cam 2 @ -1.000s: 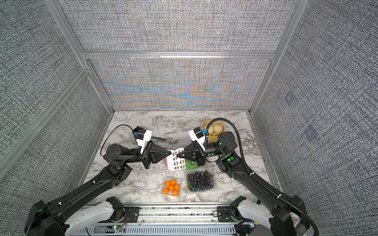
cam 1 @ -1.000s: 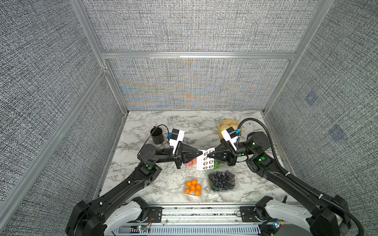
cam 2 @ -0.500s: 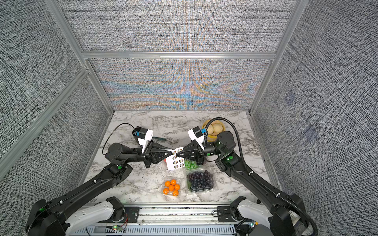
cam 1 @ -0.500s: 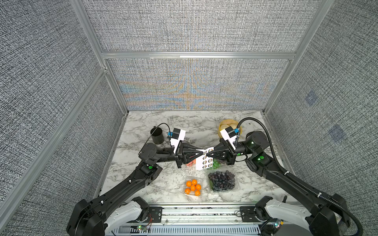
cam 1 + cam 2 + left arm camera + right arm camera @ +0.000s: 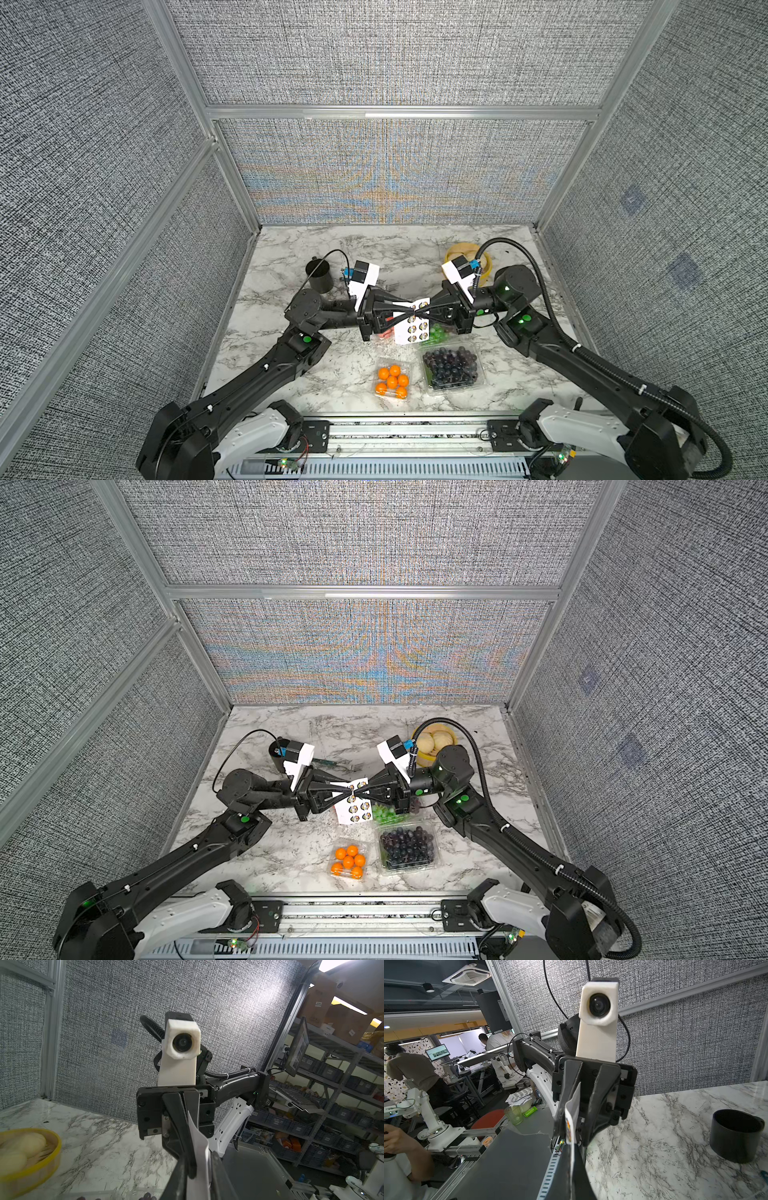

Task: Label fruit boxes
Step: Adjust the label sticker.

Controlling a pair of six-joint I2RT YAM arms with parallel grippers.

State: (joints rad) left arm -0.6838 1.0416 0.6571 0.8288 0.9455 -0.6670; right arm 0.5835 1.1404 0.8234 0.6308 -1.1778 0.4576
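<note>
In both top views two arms meet tip to tip above the marble bench (image 5: 395,253), a white sticker sheet (image 5: 411,330) hanging between the left fingers (image 5: 401,308) and the right fingers (image 5: 436,306); the step in hand looks like lifting one label off that sheet, and it goes best if the right side pins the backing firmly while the left closes on a single sticker's edge alone and draws it off slowly, since a bite on the backing would drag the whole sheet along; the fruit boxes lie below the meeting point and nearer the robot, the orange-ball box (image 5: 392,380) just beside the dark-grape box (image 5: 451,368), the green-grape box (image 5: 436,332) half under the right fingers, the strawberry box (image 5: 384,322) only a red glimpse under the left; no label can be made out on any lid; a black cup (image 5: 319,276) and a yellow steamer (image 5: 455,250) stand farther back; in the left wrist view the right fingers (image 5: 176,1118) are pressed together on the sheet (image 5: 200,1147), which runs on beside the left fingers (image 5: 218,1178) in the foreground; in the right wrist view the left fingers (image 5: 600,1095) stand partly open, a clear gap between them, the sheet (image 5: 572,1113) edge-on in that gap, at most brushing one finger and not pinched.
</note>
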